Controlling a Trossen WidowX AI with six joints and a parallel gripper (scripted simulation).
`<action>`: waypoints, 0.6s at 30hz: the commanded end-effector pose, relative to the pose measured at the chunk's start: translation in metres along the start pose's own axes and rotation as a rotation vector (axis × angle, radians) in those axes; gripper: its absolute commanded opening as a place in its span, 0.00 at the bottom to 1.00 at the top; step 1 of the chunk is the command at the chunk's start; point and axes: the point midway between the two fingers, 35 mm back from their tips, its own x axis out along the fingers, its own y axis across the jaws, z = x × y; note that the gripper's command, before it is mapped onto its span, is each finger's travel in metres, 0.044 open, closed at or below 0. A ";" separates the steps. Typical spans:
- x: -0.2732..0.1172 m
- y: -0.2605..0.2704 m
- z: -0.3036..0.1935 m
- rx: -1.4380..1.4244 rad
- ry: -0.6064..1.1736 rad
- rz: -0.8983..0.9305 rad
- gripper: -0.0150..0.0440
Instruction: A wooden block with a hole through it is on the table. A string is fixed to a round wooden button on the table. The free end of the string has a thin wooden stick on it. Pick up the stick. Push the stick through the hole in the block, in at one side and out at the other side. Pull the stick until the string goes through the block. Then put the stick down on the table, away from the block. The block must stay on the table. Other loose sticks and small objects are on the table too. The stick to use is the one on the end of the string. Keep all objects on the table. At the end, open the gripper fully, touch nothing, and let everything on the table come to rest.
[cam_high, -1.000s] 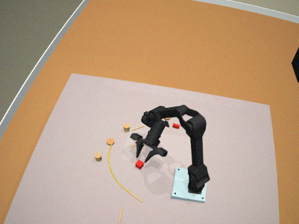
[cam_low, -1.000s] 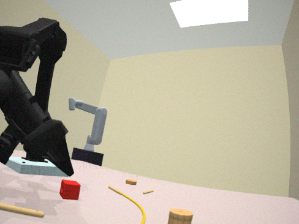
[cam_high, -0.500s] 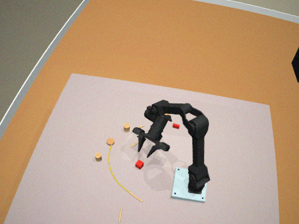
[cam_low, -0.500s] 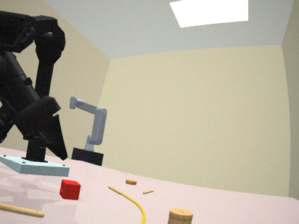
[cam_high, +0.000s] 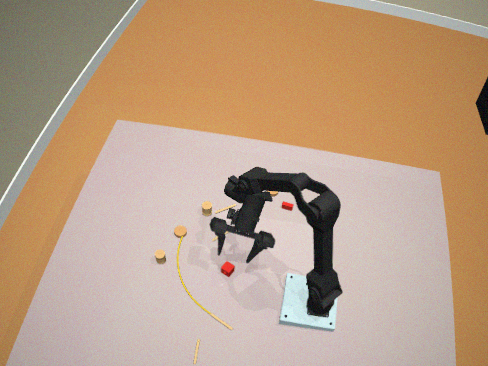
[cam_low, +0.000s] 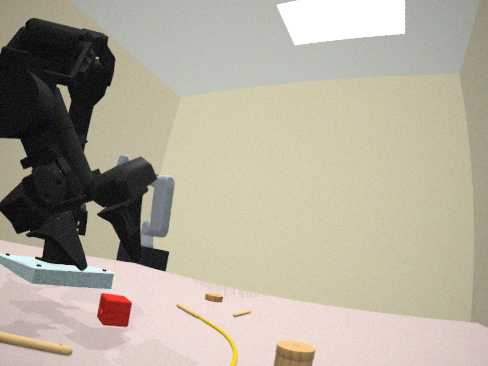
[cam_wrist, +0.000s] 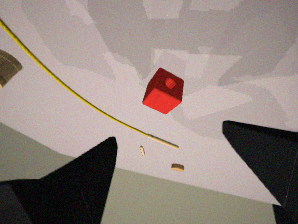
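The red block (cam_high: 227, 269) (cam_low: 114, 310) (cam_wrist: 163, 92) rests on the table, with a round hole in a side face in the wrist view. My gripper (cam_high: 233, 258) (cam_low: 110, 265) (cam_wrist: 169, 134) is wide open and empty, above the table near the block. The round wooden button (cam_high: 180, 231) lies to the left in the top view. The yellow string (cam_high: 178, 270) (cam_low: 225, 336) (cam_wrist: 65, 87) curves from it past the block. The thin stick (cam_high: 221, 321) (cam_low: 187, 310) (cam_wrist: 164, 142) on its free end lies on the table, apart from the block.
A loose stick (cam_high: 196, 351) (cam_low: 242, 313) (cam_wrist: 142, 150) lies beyond the string's stick. Another stick (cam_high: 225, 208) lies near a wooden cylinder (cam_high: 207, 208); a second cylinder (cam_high: 160, 256) stands left of the string. A red piece (cam_high: 287, 205) lies behind the arm. A wooden disc (cam_low: 214, 297) (cam_wrist: 177, 167) also shows.
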 end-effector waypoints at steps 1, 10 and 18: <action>0.014 0.003 -0.008 -0.899 -0.085 -0.260 1.00; 0.020 0.009 -0.013 -1.562 -0.051 -0.525 1.00; 0.021 0.015 -0.017 -1.983 0.036 -0.709 1.00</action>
